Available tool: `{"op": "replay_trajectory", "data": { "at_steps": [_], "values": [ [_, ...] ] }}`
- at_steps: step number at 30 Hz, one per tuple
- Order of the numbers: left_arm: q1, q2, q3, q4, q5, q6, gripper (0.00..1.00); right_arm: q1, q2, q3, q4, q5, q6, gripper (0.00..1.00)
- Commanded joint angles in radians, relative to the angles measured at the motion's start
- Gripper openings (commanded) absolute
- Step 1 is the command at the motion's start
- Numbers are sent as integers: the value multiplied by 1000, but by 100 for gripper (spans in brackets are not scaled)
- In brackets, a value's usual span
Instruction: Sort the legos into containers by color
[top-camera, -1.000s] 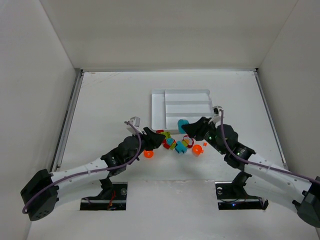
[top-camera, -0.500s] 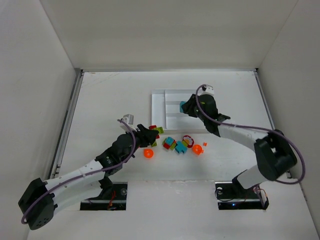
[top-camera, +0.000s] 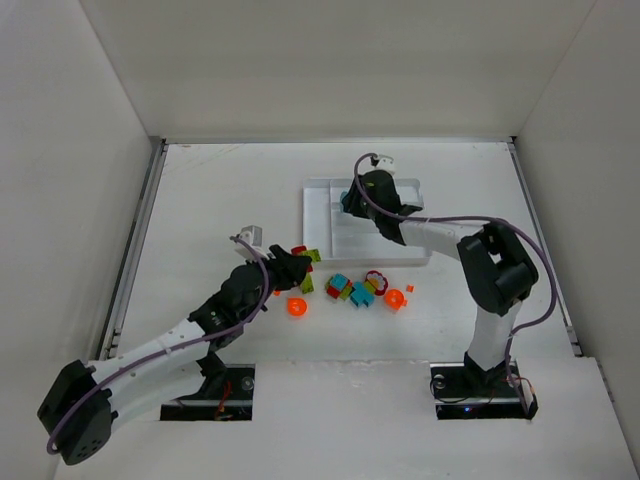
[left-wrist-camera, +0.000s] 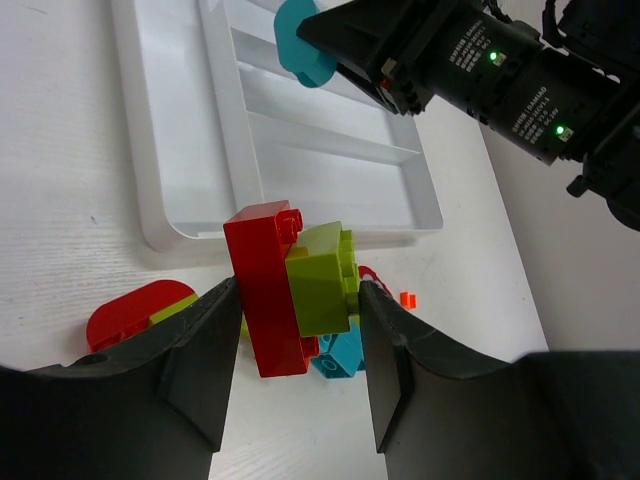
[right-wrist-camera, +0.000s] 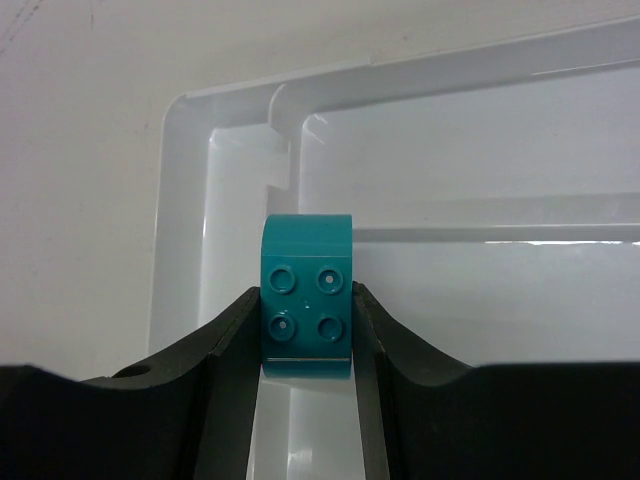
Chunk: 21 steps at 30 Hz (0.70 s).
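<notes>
My right gripper (top-camera: 350, 202) is shut on a teal-blue rounded lego (right-wrist-camera: 306, 295) and holds it over the far left part of the white tray (top-camera: 316, 235), near the wall between the narrow side slot and the long slots (right-wrist-camera: 290, 170). My left gripper (top-camera: 298, 266) is shut on a red lego (left-wrist-camera: 262, 290) joined to a yellow-green lego (left-wrist-camera: 320, 275), held a little above the table, left of the pile. The tray slots (left-wrist-camera: 300, 140) look empty in the left wrist view.
Loose legos lie in front of the tray: a teal, red and green cluster (top-camera: 350, 290), two orange rounded ones (top-camera: 296, 307) (top-camera: 395, 298), a tiny orange piece (top-camera: 410, 288), and a red rounded piece (left-wrist-camera: 130, 315). The enclosure walls stand on three sides.
My right arm has carried the teal lego from the pile forward and left over the tray's far end. My left gripper has lifted the red and green pair slightly left off the pile.
</notes>
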Motion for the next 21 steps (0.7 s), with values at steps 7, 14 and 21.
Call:
{"op": "replay_trajectory", "data": {
  "at_steps": [7, 14, 21],
  "values": [
    [27, 32, 16, 74, 30, 15, 19, 75, 11, 30, -50, 92, -59, 31],
    [34, 26, 41, 48, 35, -19, 19, 80, -20, 9, -55, 129, -59, 59],
    [68, 50, 101, -34, 99, -109, 20, 100, -226, -161, 31, 110, -115, 66]
  ]
}}
